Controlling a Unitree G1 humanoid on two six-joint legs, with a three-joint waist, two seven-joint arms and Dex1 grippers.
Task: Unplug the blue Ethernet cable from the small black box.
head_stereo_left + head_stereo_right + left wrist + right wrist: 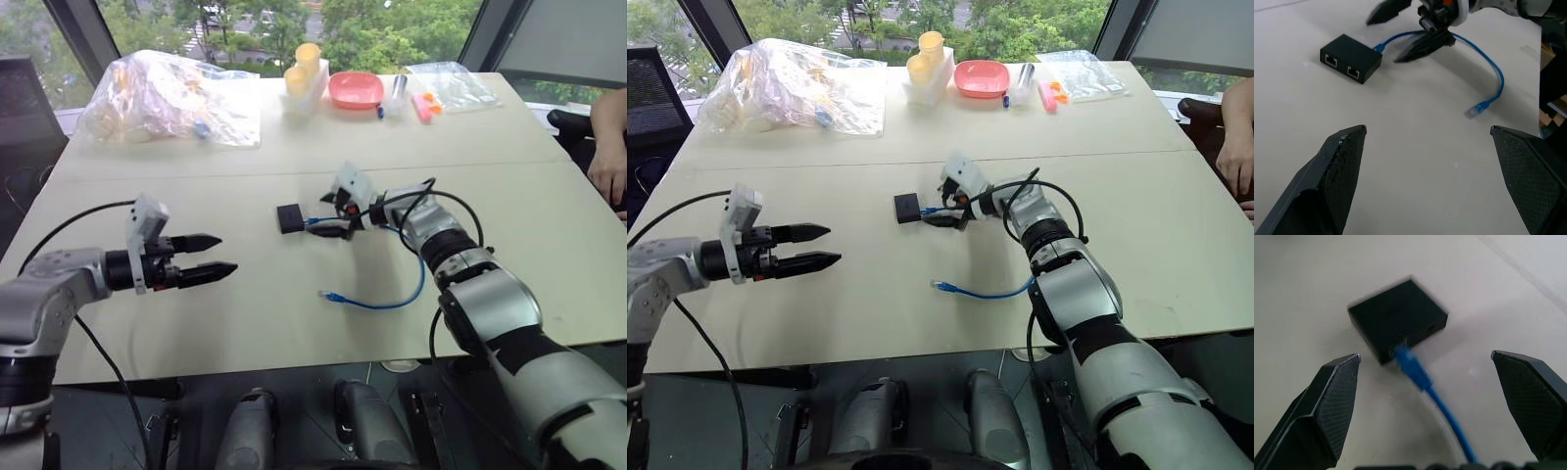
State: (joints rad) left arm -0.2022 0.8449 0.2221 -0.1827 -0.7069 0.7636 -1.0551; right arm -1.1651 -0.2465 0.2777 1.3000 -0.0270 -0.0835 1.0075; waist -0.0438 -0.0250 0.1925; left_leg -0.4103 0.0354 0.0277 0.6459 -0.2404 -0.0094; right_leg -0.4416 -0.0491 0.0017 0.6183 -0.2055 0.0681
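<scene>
We see the small black box [290,217] lying flat near the middle of the pale table [147,333], with the blue Ethernet cable [392,302] plugged into the side at its 3 o'clock in the head views. From that plug the cable runs under the right arm, loops toward the near edge of the table and ends in a free clear plug [327,294] at about 5 o'clock from the box. The left wrist view shows two empty ports [1339,67] on another side of the box.

Our right gripper [333,212] sits just beside the box at its 3 o'clock, pointing at it, fingers [1317,411] spread wide apart with the plugged end of the cable between them; they hold nothing. Our left gripper [211,256] hovers well apart from the box, at about 8 o'clock from it, fingers also spread and empty.

At the far side of the table, around 12 o'clock, stand a pink bowl [356,89], yellow cups [302,65] and a crumpled clear plastic bag [171,98]. A person's hand [608,171] rests at the table's edge at 3 o'clock.
</scene>
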